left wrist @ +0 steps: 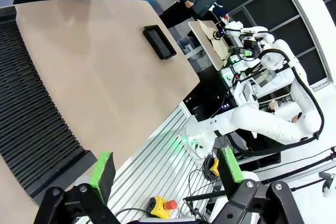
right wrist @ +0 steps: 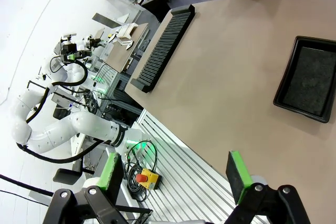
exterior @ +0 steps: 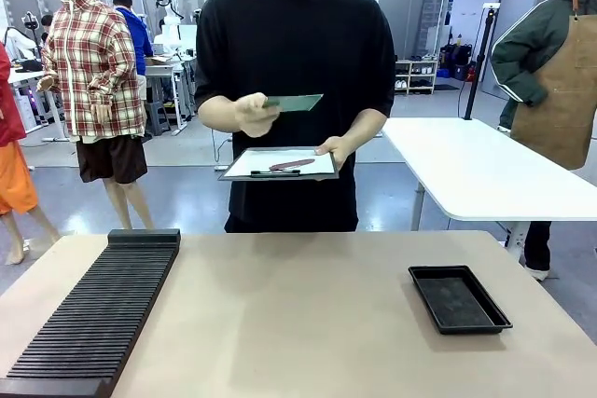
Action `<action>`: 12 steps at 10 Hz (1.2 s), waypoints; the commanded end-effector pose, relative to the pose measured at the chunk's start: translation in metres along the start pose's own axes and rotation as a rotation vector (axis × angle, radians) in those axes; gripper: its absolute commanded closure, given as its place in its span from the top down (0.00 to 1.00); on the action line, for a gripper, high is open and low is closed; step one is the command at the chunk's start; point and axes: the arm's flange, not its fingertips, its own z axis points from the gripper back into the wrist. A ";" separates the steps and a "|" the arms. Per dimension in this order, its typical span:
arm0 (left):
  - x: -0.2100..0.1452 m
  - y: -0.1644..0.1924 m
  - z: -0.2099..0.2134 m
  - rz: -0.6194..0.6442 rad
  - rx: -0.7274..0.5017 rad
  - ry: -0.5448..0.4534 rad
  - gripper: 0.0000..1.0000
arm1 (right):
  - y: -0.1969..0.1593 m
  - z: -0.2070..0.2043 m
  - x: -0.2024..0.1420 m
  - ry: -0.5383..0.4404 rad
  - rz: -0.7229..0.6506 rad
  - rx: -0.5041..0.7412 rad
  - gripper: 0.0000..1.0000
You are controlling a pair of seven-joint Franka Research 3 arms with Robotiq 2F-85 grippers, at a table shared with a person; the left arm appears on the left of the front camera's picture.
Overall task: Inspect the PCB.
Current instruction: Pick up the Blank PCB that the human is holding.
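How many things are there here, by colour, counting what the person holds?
Black: 2, the long ribbed black plastic rack and the shallow black rectangular tray.
Green: 1, the thin green rectangular circuit board.
Dark with white paper: 1, the flat clipboard.
Dark red: 1, the slim pen on it.
Total: 5.

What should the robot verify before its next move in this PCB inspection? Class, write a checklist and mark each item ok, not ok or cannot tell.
1. PCB located: ok, in the person's hand above the clipboard.
2. PCB on the table within reach: not ok, it is held beyond the far edge.
3. Left tool open, holding nothing: ok.
4. Right tool open, holding nothing: ok.
5. Black tray lying flat on the table: ok.
6. PCB's condition: cannot tell, too small to see.
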 end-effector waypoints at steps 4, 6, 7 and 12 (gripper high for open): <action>0.000 0.000 0.000 0.000 0.015 0.002 1.00 | 0.000 0.001 0.000 -0.011 0.020 0.010 1.00; 0.000 0.000 0.000 0.000 0.015 0.002 1.00 | 0.000 0.001 0.000 -0.011 0.020 0.010 1.00; 0.000 0.000 0.000 0.000 0.015 0.002 1.00 | 0.000 0.001 0.000 -0.011 0.020 0.010 1.00; 0.000 0.000 0.000 0.000 0.015 0.002 1.00 | 0.000 0.001 0.000 -0.011 0.020 0.010 1.00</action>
